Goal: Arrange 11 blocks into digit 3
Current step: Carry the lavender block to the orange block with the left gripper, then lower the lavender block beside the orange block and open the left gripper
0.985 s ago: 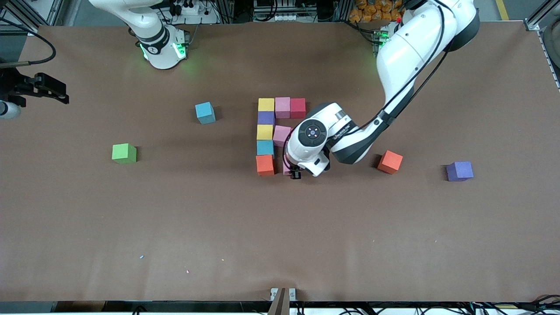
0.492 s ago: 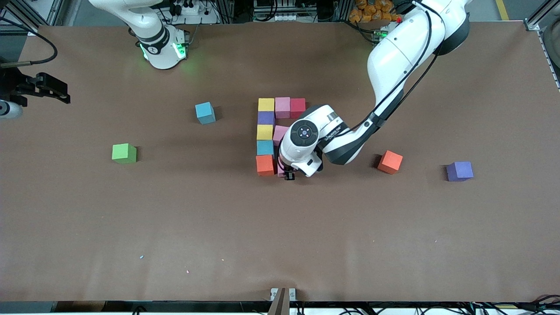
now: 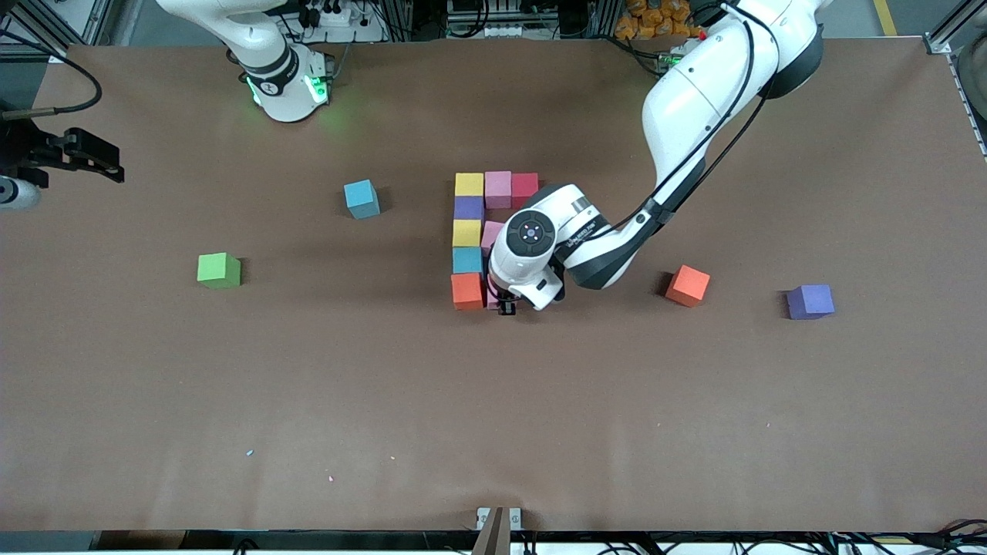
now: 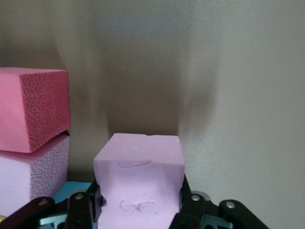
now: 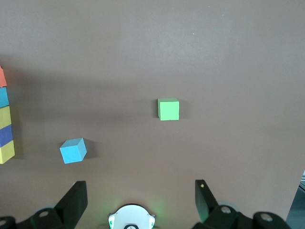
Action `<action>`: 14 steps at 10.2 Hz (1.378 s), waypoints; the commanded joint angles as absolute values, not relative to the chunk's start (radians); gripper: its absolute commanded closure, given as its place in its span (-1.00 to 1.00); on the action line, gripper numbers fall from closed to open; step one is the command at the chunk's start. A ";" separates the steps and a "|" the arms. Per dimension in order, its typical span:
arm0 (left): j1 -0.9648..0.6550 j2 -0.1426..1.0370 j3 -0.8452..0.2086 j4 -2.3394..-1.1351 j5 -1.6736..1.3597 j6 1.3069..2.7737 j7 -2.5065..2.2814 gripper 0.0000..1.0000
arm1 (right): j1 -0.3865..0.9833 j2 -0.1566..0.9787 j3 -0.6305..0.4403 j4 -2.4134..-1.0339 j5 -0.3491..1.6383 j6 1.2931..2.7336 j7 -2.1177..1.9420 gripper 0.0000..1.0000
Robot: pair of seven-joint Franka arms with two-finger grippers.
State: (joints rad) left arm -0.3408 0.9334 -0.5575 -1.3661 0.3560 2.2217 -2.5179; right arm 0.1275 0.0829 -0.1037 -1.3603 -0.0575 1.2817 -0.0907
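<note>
Left hand (image 3: pixel 506 307) shifted its pink block (image 4: pixel 139 183) beside orange block (image 3: pixel 466 290).

I see a spine of yellow (image 3: pixel 469 184), purple (image 3: pixel 468 208), yellow, blue and orange (image 3: pixel 466 290) cubes, pink (image 3: pixel 498 189) and red (image 3: pixel 525 188) touching its top yellow, another pink (image 4: pixel 138 183) beside the orange, clamped between fingers.
</note>
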 commanded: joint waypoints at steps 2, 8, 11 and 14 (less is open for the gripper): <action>-0.367 0.946 -0.535 -1.338 0.334 2.226 -2.493 1.00 | 0.129 0.058 -0.097 -1.379 -0.080 1.279 -0.084 -1.00; -0.391 0.951 -0.512 -1.339 0.334 2.247 -2.491 0.96 | 0.129 0.058 -0.098 -1.379 -0.080 1.275 -0.086 -1.00; -0.394 0.956 -0.512 -1.338 0.334 2.264 -2.491 0.66 | 0.129 0.057 -0.098 -1.379 -0.080 1.273 -0.086 -1.00; -0.394 0.957 -0.511 -1.339 0.334 2.269 -2.491 -0.29 | 0.130 0.057 -0.097 -1.379 -0.080 1.269 -0.084 -1.00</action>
